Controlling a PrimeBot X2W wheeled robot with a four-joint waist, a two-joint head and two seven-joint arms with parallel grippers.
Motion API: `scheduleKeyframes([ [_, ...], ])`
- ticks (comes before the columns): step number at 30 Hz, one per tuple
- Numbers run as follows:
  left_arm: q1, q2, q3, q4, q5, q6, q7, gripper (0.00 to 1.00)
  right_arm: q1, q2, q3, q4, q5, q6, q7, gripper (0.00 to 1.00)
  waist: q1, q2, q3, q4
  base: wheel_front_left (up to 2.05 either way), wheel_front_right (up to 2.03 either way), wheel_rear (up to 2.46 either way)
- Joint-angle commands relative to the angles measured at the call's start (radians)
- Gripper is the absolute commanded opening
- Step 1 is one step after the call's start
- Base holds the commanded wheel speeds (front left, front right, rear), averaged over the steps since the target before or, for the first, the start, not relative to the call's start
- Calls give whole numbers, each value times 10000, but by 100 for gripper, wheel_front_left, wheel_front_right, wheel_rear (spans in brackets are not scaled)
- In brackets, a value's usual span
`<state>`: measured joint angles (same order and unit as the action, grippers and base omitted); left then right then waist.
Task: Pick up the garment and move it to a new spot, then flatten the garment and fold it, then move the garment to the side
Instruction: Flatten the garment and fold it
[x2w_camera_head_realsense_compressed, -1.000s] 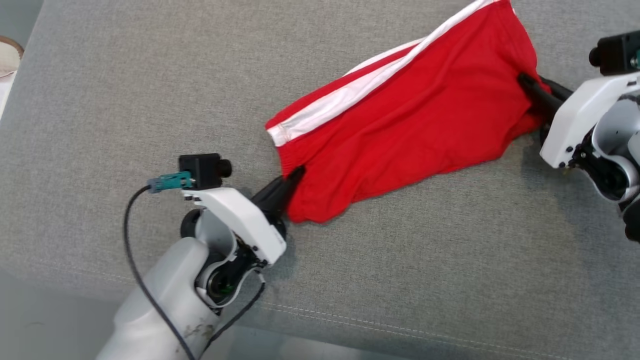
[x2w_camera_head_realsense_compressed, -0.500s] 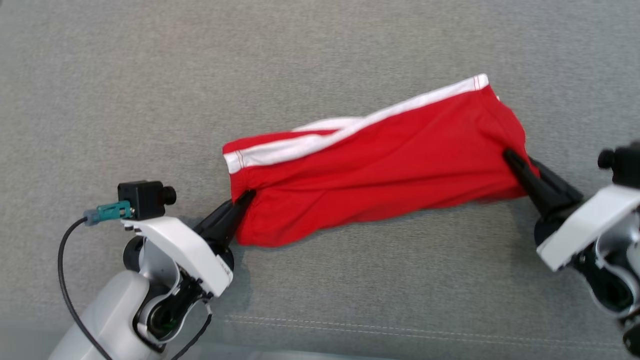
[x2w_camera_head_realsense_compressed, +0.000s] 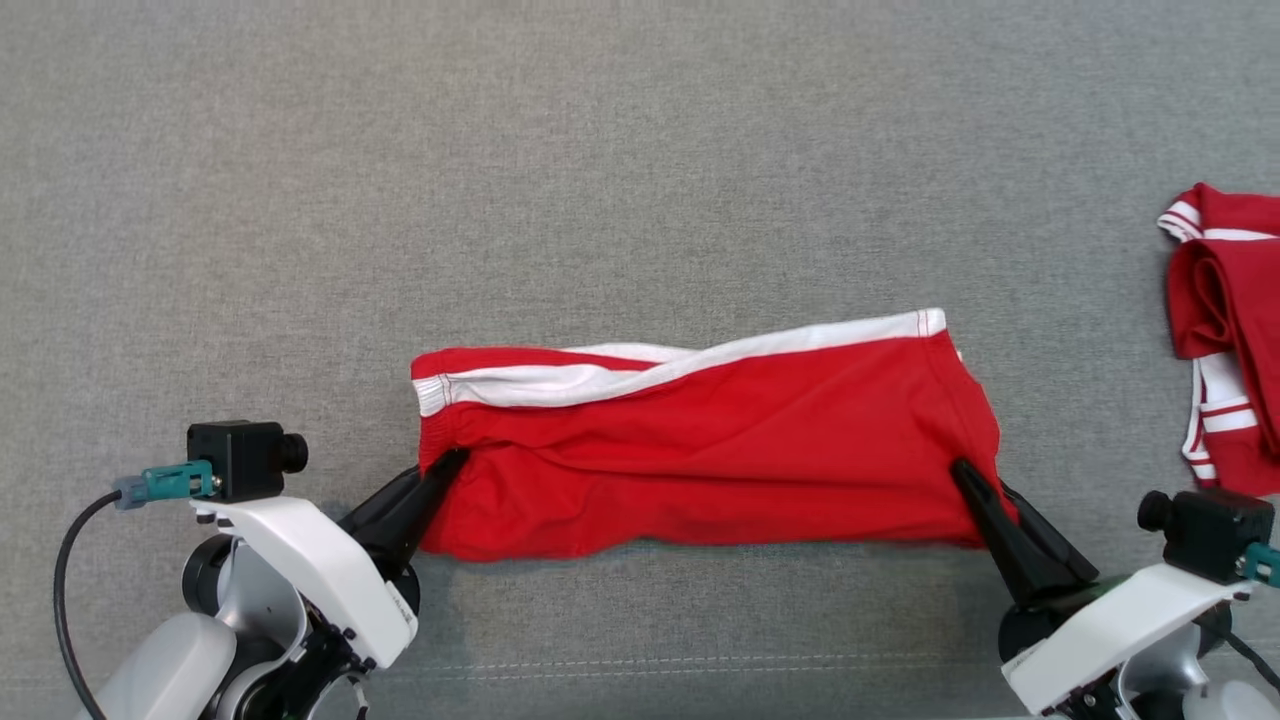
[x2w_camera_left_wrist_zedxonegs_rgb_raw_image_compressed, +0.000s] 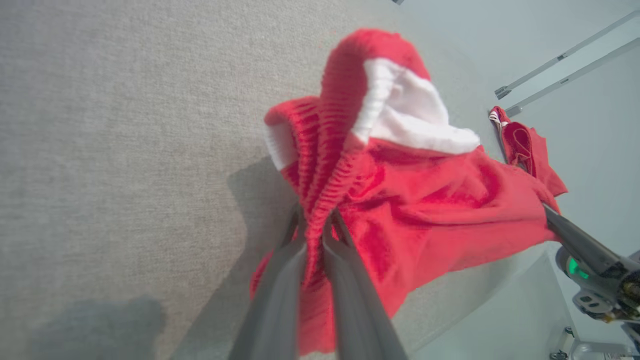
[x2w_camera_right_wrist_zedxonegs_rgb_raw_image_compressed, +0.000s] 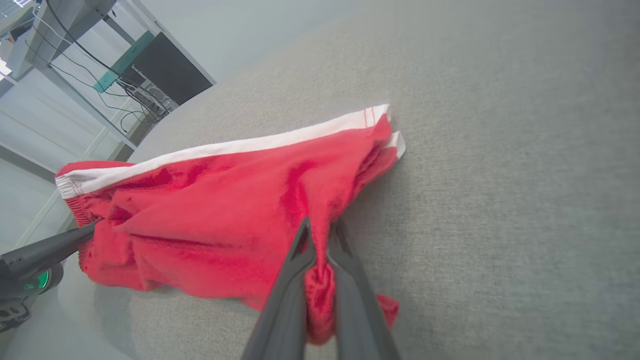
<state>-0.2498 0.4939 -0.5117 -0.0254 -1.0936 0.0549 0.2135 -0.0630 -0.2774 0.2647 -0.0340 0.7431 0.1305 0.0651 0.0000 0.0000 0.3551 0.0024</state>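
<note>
Red garment (x2w_camera_head_realsense_compressed: 720, 450) with white stripe on grey fabric surface (x2w_camera_head_realsense_compressed: 600, 150)

A grey woven surface (x2w_camera_head_realsense_compressed: 640, 150) spreads across the head view, with two pale stitched lines (x2w_camera_head_realsense_compressed: 700, 665) running along the bottom of the frame. At the right edge lies a bunched red cloth with white stripes (x2w_camera_head_realsense_compressed: 1225, 340) (seen small at the upper right of the left wrist view too). The upper left of the right wrist view holds a dark panel (x2w_camera_right_wrist_zedxonegs_rgb_raw_image_compressed: 170, 67), a teal bar (x2w_camera_right_wrist_zedxonegs_rgb_raw_image_compressed: 122, 60) and black cables (x2w_camera_right_wrist_zedxonegs_rgb_raw_image_compressed: 97, 62).
</note>
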Motion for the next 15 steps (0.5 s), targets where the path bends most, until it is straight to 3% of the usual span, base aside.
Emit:
scheduleKeyframes([
  [1, -45, 422, 436, -380, 11, 110, 46, 0, 238, 43, -83, -442, -181, 2, 128, 0, 0, 0, -114, -96, 0, 0, 0],
  [5, 117, 522, 269, -523, 39, 293, 315, 0, 514, 418, -360, -504, -647, 2, 568, 0, 0, 0, -261, -186, 0, 0, 0],
  [9, 84, 249, 77, -252, -30, 322, 401, 0, 529, 594, -414, -186, -979, 2, 718, 0, 0, 0, -336, -208, 0, 0, 0],
  [10, 46, 193, 38, -111, -37, 298, 412, 0, 534, 632, -402, -33, -1027, 2, 768, 15, 0, 0, -355, -204, 0, 0, 0],
  [11, -6, 140, 4, 39, -26, 273, 409, 0, 523, 693, -395, 94, -1013, 2, 781, 45, 0, 0, -368, -204, 0, 0, 0],
  [12, -61, 79, -23, 196, -18, 240, 390, 0, 482, 734, -413, 197, -1041, 2, 701, 100, 0, 0, -384, -209, 0, 0, 0],
  [13, -108, 16, -29, 348, -21, 211, 352, 56, 460, 739, -411, 345, -1108, 2, 678, 100, 0, 0, -404, -216, 0, 0, 0],
  [14, -153, -25, -20, 485, 7, 216, 291, 100, 439, 750, -394, 458, -1143, 2, 638, 100, 0, 0, -430, -223, 0, 0, 0],
  [15, -194, -33, -25, 606, 92, 236, 220, 100, 416, 756, -417, 555, -1202, 2, 532, 100, 0, 0, -477, -237, 0, 0, 0],
])
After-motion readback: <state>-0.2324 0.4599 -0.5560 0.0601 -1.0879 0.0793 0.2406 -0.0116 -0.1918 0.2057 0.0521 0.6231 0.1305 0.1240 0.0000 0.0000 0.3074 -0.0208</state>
